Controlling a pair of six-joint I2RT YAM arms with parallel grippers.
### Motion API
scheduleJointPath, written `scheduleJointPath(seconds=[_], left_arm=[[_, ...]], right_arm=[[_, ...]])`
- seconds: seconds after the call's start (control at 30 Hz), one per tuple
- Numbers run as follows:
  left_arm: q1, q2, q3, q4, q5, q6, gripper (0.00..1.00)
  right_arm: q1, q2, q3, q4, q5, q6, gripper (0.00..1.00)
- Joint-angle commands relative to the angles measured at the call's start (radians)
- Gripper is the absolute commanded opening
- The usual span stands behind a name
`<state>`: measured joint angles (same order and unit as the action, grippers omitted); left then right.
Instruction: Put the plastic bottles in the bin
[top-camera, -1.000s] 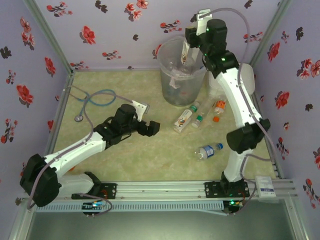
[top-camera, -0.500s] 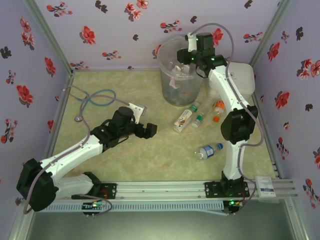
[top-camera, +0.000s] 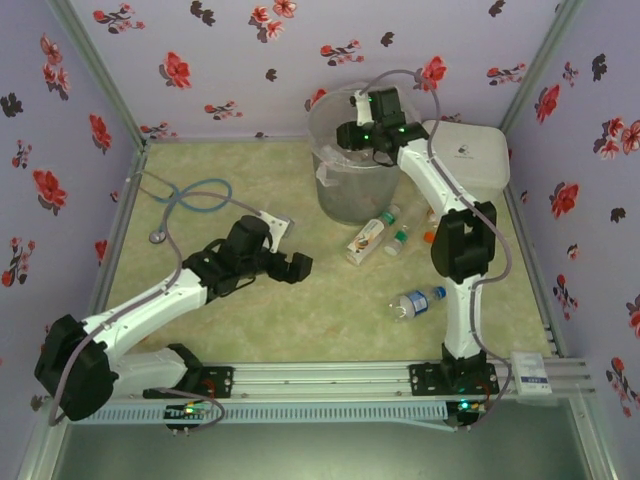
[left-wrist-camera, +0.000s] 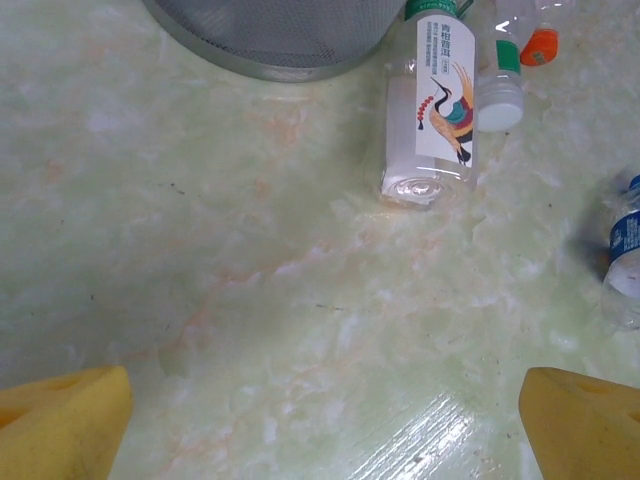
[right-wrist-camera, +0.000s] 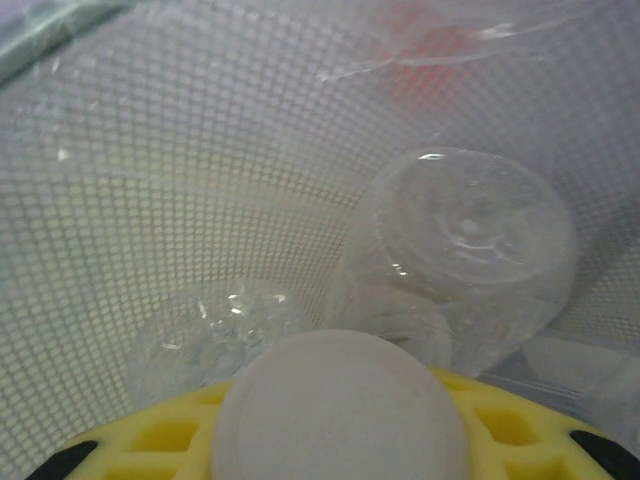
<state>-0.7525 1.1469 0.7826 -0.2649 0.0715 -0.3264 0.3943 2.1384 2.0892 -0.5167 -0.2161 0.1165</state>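
The bin, a translucent grey bucket, stands at the back of the table. My right gripper reaches over its rim, shut on a plastic bottle whose white cap sits between the yellow fingers. Clear bottles lie inside the bin against its mesh wall. My left gripper hovers open over bare table, its yellow fingertips wide apart. Ahead of it lie a red-white labelled bottle, a white-capped one, an orange cap and a blue-labelled bottle.
A white rounded box stands at the back right beside the bin. A blue-tubed stethoscope lies at the back left. The loose bottles and the blue-labelled bottle lie on the right half of the table.
My right arm swung left and lowered its gripper with the bottle into the bin's mouth. The left arm drew back slightly toward the near side, still open.
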Motion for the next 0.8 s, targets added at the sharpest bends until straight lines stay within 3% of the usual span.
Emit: scheduleJointPath(seconds=[0.0,0.17,0.37,0.43,0.6,0.77], left_arm=[[-0.004,-0.031,0.024,-0.053,-0.006,0.045,1.00],[-0.010,0.010,0.088,-0.040,0.005,0.074,1.00],[-0.056,0.124,0.185,-0.043,0.002,0.112,1.00],[-0.086,0.156,0.210,-0.042,-0.029,0.109,1.00],[-0.159,0.240,0.247,0.042,-0.121,0.072,1.00],[-0.218,0.327,0.291,0.056,-0.203,0.064,1.00]], right_arm=[[0.040,0.037,0.052,-0.140,-0.005,0.034,0.26],[0.035,-0.011,0.143,-0.185,-0.026,0.035,0.56],[0.005,-0.082,0.245,-0.277,-0.036,0.044,0.82],[-0.017,-0.124,0.240,-0.294,-0.044,0.061,0.88],[-0.070,-0.297,0.138,-0.296,-0.002,0.118,0.92],[-0.163,-0.574,-0.139,-0.294,0.077,0.242,0.96]])
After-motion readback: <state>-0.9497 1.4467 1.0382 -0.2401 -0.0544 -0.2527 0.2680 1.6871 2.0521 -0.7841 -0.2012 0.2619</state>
